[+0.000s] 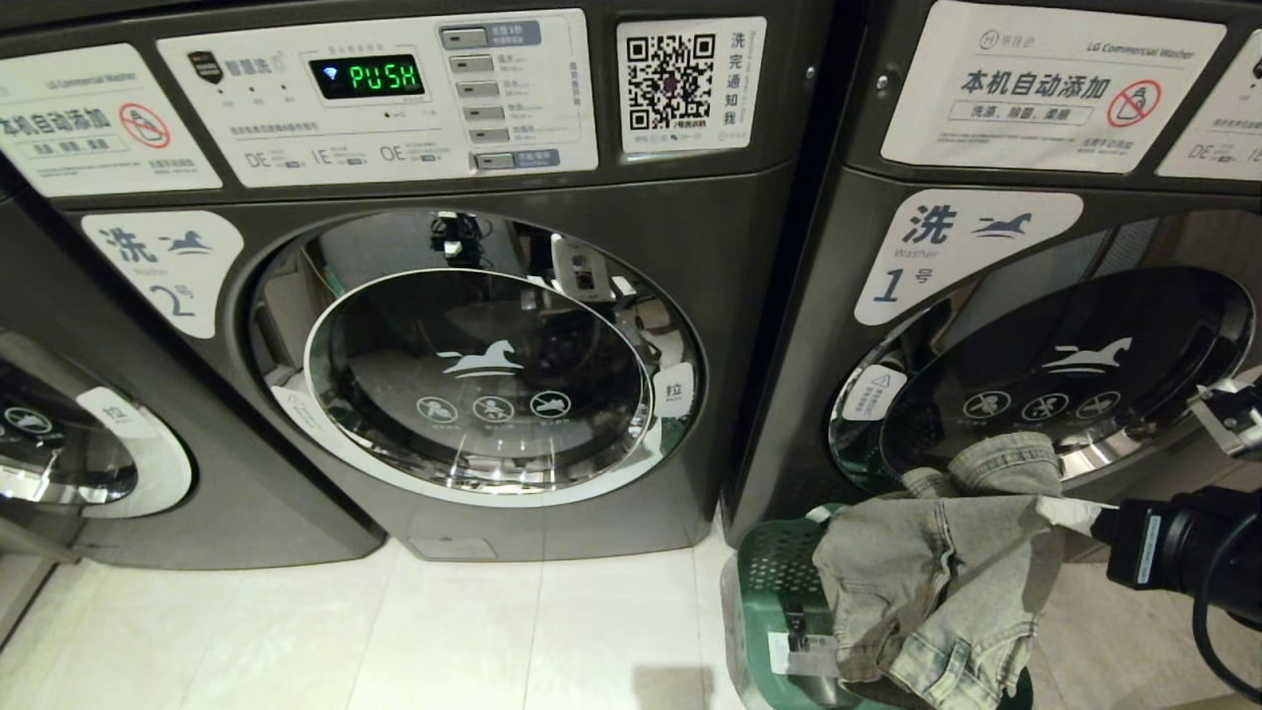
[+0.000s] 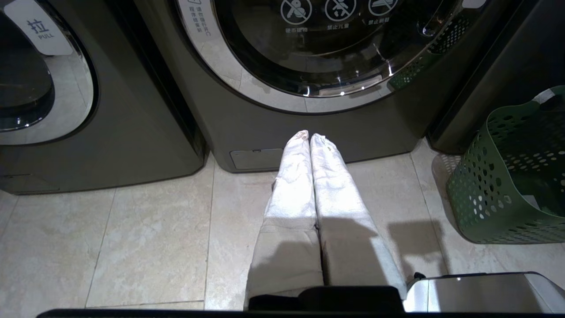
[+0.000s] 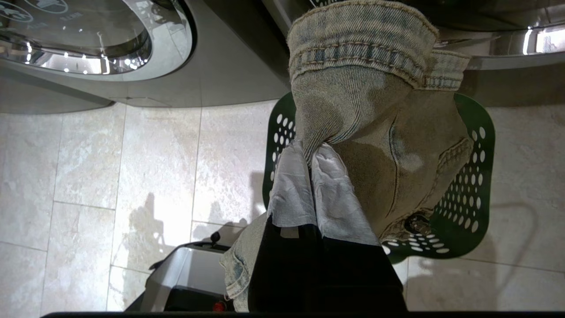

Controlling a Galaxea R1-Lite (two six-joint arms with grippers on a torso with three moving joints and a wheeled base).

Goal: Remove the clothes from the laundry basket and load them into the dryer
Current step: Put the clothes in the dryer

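The right hand (image 3: 310, 152), its two cloth-wrapped fingers (image 3: 292, 185) pressed together, pinches a fold of the clothes (image 3: 375, 132): faded, pale denim with a thick stitched hem. The fabric hangs in soft creases from the hand, directly over the basket (image 3: 468, 185), a green plastic tub with round perforations standing on glossy beige floor tiles (image 3: 132, 176). Beyond the hand stand dark grey machines (image 1: 749, 325) with round, chrome-rimmed glass doors. The left hand (image 2: 310, 139), fingers closed and empty, hangs low over the tiles.
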